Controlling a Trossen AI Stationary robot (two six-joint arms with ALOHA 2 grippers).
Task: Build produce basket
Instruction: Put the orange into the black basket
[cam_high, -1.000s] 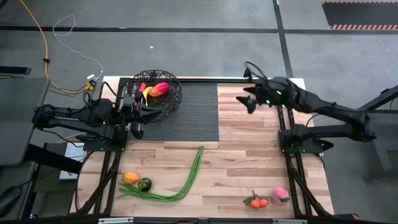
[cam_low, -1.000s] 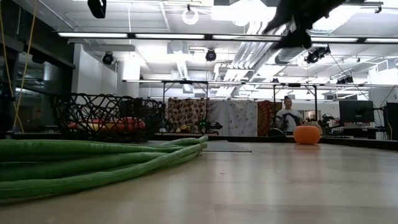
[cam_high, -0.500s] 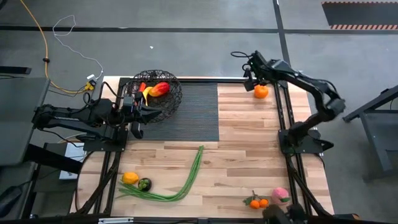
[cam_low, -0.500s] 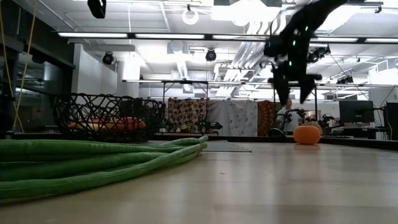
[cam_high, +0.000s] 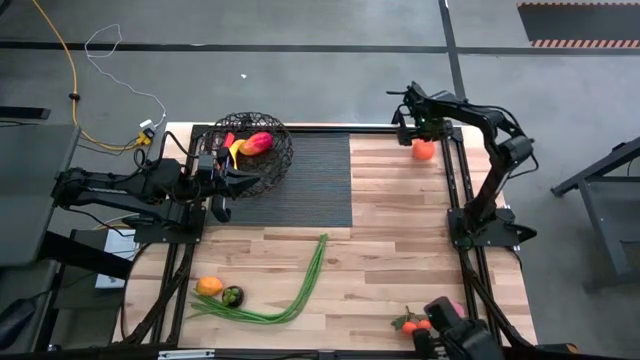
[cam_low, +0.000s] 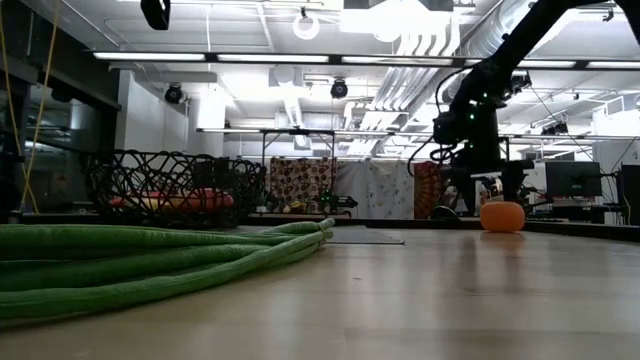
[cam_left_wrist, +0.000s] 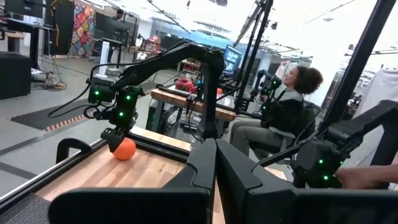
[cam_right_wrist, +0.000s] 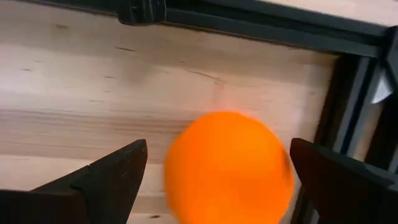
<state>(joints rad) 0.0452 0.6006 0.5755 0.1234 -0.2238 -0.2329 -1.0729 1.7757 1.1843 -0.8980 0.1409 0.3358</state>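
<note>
Two arms: the right tool (cam_high: 419, 136) reaches down, fingers spread around an orange (cam_high: 424, 149) at the tabletop's (cam_high: 400, 230) far corner; left tool (cam_high: 222, 190) rests closed beside the basket (cam_high: 277, 150).

Readable text: none in any view.
Labels or brands: none legible on the arms, table or produce.
Numbers: none.
Signs: none that can be read; screens in the room behind the table are too small to make out.
</note>
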